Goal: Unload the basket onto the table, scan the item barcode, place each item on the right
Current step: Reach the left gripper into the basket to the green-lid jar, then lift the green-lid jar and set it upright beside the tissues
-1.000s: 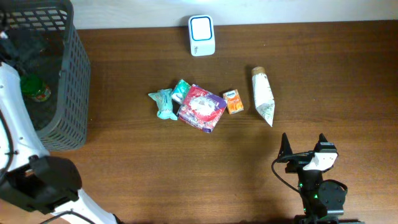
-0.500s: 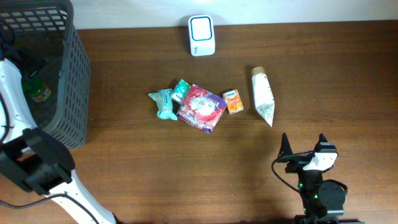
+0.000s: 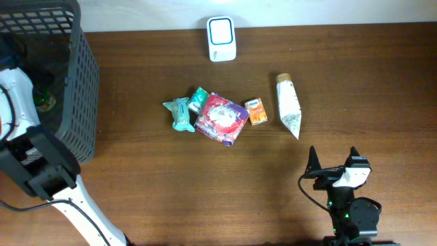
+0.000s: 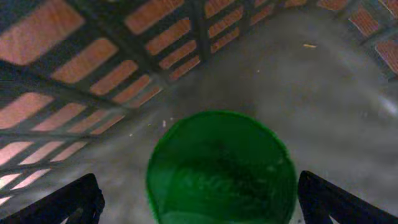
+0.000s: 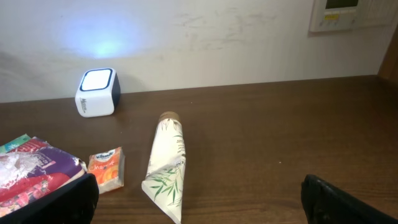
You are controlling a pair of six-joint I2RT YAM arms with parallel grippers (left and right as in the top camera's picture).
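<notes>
Plainly the left gripper, jaws wide apart, hangs over the green-capped item, seen end-on between its fingers inside the basket at the table's ten o'clock, whereas the right gripper, likewise agape, sits well apart at five o'clock.

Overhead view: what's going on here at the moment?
The left hand is down inside the grey basket, open over a green round item, not gripping it. The right hand sits open near the front edge of the table, holding nothing. Several packets lie mid-table, and the white scanner stands at the far edge.
</notes>
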